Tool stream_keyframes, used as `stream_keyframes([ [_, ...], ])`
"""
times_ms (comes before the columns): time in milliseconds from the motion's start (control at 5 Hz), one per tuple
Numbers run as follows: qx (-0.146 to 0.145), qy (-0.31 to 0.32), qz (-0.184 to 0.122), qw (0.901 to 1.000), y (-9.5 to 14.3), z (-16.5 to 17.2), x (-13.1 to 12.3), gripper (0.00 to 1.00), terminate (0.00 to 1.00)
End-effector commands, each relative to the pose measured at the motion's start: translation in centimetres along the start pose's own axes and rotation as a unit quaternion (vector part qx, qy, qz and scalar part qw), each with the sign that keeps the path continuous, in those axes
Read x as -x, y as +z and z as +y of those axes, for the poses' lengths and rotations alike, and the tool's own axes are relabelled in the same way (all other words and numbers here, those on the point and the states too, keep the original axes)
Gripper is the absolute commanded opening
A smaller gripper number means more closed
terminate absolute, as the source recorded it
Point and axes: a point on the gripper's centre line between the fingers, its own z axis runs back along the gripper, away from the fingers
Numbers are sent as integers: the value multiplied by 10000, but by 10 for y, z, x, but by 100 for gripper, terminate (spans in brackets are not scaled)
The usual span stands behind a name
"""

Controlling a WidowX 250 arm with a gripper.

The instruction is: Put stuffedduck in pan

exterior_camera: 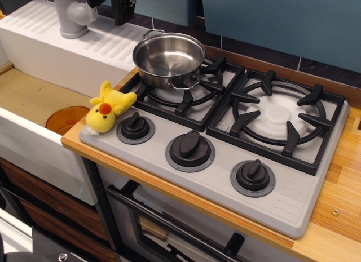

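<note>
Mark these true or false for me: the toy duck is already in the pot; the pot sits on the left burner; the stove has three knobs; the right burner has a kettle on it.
1. The stuffedduck is in the pan. False: it lies on the stove's front left corner, beside the leftmost knob.
2. The pan sits on the left burner. True.
3. The stove has three knobs. True.
4. A kettle stands on the right burner. False: that burner is bare.

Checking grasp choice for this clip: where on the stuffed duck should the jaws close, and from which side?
Probably across the stuffedduck at its round yellow body, coming from above: it lies at the stove's front-left corner, nothing over it, with a knob close beside it.
</note>
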Motion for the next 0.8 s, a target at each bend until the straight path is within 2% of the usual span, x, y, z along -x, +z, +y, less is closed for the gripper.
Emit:
stream_keyframes([
  [0, 0, 0, 0, 10000, 0, 0, 0, 100, 0],
  [400, -334, 79, -90, 9994, 12, -9, 24, 100, 0],
  [600, -401, 97, -113, 9991, 15, -12, 32, 100, 0],
])
